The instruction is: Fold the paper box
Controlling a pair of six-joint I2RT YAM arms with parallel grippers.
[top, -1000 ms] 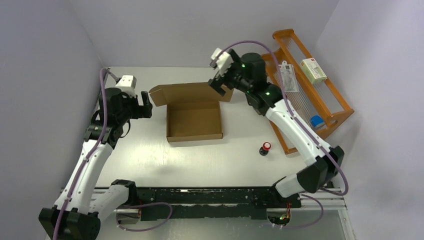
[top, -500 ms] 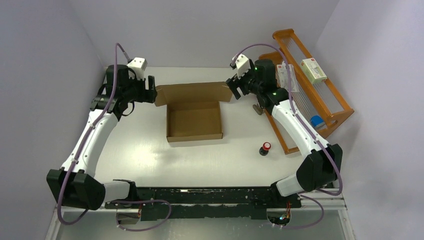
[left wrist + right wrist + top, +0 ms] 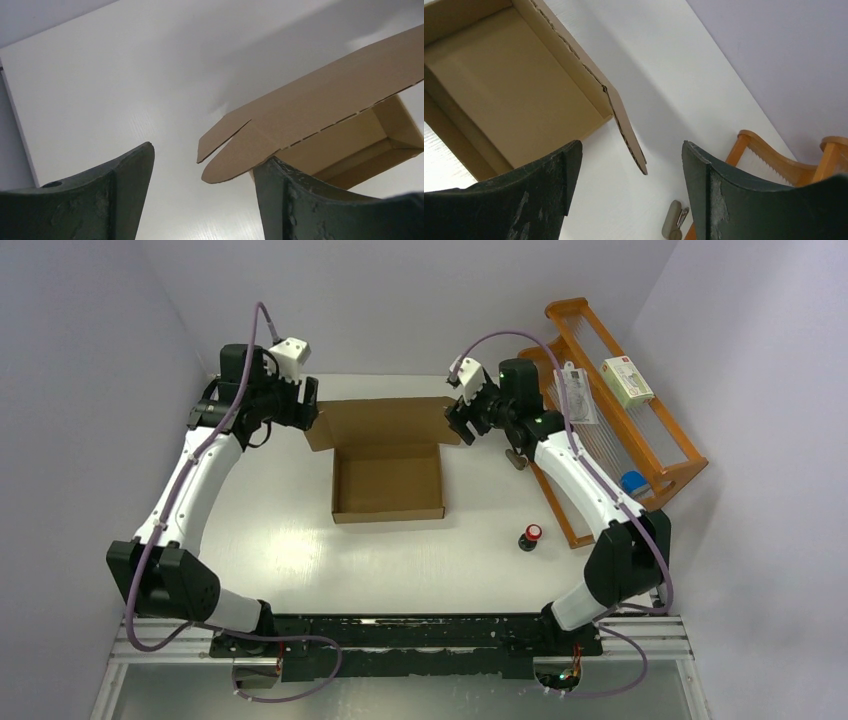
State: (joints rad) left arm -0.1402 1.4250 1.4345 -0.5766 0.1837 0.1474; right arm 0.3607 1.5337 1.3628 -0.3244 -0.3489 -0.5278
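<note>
Two grippers waited at the ends of the raised lid, fingers released.
The shallow brown corrugated cardboard paper box [image 3: 388,485] sat in the middle of the white table [image 3: 290,540], its tray open upward and its lid raised along the far side. The left gripper [image 3: 308,405] was just beside the lid's left ear and the right gripper [image 3: 455,420] beside its right ear, both grasping nothing.
</note>
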